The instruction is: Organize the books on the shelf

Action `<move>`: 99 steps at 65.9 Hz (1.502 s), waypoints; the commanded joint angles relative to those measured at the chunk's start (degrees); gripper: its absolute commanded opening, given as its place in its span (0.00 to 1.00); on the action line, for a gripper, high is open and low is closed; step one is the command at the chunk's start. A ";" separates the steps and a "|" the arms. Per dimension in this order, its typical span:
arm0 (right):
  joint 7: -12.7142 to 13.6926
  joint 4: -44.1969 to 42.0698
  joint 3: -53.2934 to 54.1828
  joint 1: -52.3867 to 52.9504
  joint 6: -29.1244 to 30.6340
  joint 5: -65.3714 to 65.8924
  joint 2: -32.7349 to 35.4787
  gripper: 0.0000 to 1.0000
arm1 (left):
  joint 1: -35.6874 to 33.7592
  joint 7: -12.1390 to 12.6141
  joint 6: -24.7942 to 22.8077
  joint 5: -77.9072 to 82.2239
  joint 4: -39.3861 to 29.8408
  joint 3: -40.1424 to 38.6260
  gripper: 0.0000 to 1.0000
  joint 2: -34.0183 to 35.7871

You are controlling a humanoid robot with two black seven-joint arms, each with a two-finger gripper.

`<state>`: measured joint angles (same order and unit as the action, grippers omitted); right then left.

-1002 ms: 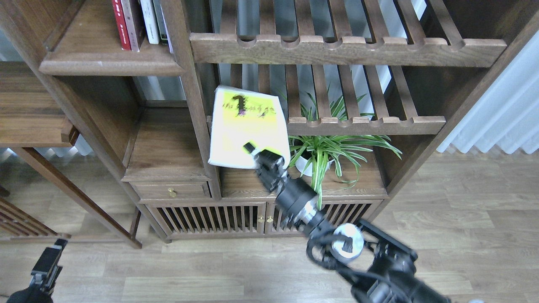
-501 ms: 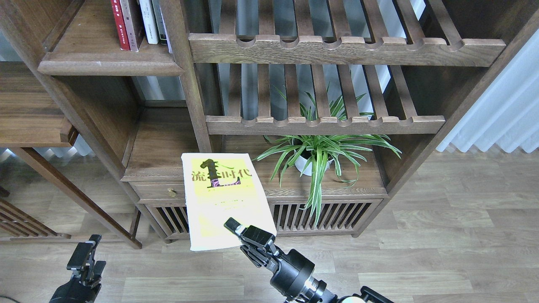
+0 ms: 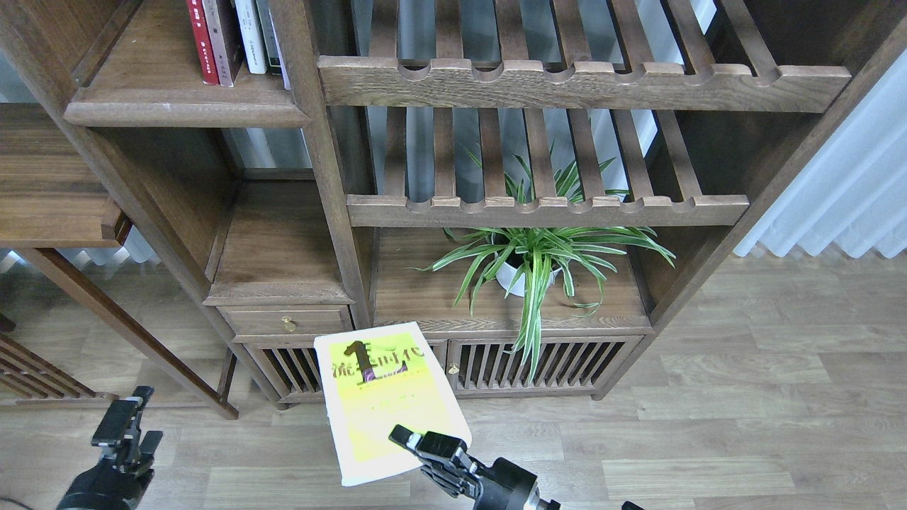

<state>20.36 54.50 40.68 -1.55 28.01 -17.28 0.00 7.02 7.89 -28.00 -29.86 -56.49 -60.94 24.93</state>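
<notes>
Low in front of the cabinet, right gripper (image 3: 414,445) had its jaws clamped on the lower right corner of the book (image 3: 388,400), cover up, well below the shelf (image 3: 186,113). Left gripper (image 3: 122,423) hung apart near the floor; couldn't tell its jaws. Book was a big glossy lime-yellow paperback: likely light but floppy, prone to sag and slip from a corner pinch. Better hold: mid-spine edge. Shelf: solid dark wood, rounded front edge.

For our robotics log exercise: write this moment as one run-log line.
right claw: shut on lime-yellow book, held low before cabinet | left claw: empty, low | shelf: spines at right end
</notes>
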 commanded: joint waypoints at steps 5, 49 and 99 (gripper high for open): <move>2.66 -0.10 -2.53 -0.03 -0.01 -0.57 0.00 0.05 | -1.31 -0.42 0.00 -3.89 -7.41 11.11 1.00 8.64; 3.90 1.57 -6.57 -0.03 -0.01 -2.06 0.00 0.06 | -8.87 -0.42 0.00 -3.10 -9.52 29.13 1.00 9.52; 3.90 2.28 -7.89 -0.21 -0.01 -1.97 0.00 0.06 | -10.19 -0.42 0.00 -3.01 -9.43 35.98 0.87 0.64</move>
<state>24.26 56.79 32.79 -1.68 28.00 -19.33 0.00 -3.23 7.54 -28.00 -32.87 -65.95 -25.12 25.65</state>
